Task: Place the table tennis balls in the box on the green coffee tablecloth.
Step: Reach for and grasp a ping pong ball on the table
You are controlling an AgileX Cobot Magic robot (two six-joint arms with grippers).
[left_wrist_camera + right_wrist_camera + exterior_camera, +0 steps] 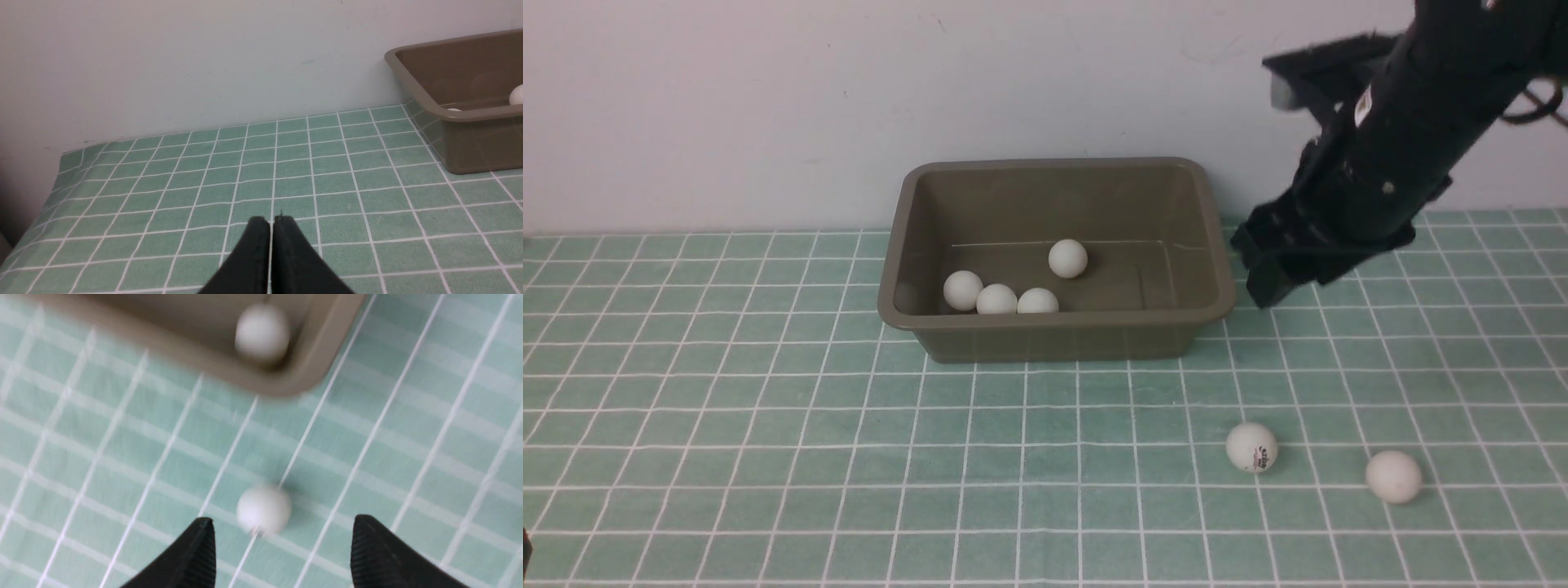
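**The box** (1054, 320), an olive-brown tub, stands open side up on the green coffee tablecloth (768, 408). Its long axis runs left to right, parallel to the wall (768, 98) just behind it.

**Contents:** four table tennis balls (996, 300). Three sit in a close row along the near wall, toward the left end. The fourth ball (1067, 258) rests apart from them, near mid-floor.

**Outside the box:** two more balls lie on the cloth in front of its right end. The logo ball (1251, 447) shows a small dark print toward the onlooker. The plain ball (1393, 476) lies further right, not touching it.

**Right claw** (1258, 278): raised above the cloth just beside the box's right end and angled downward. In the blurred right wrist view its fingers (192, 555) are spread wide and grip nothing. A ball lies on the cloth beyond the gap.

**Left claw** (271, 222): raised above the cloth, well to the left of the box. Its fingers are pressed together and it holds nothing.
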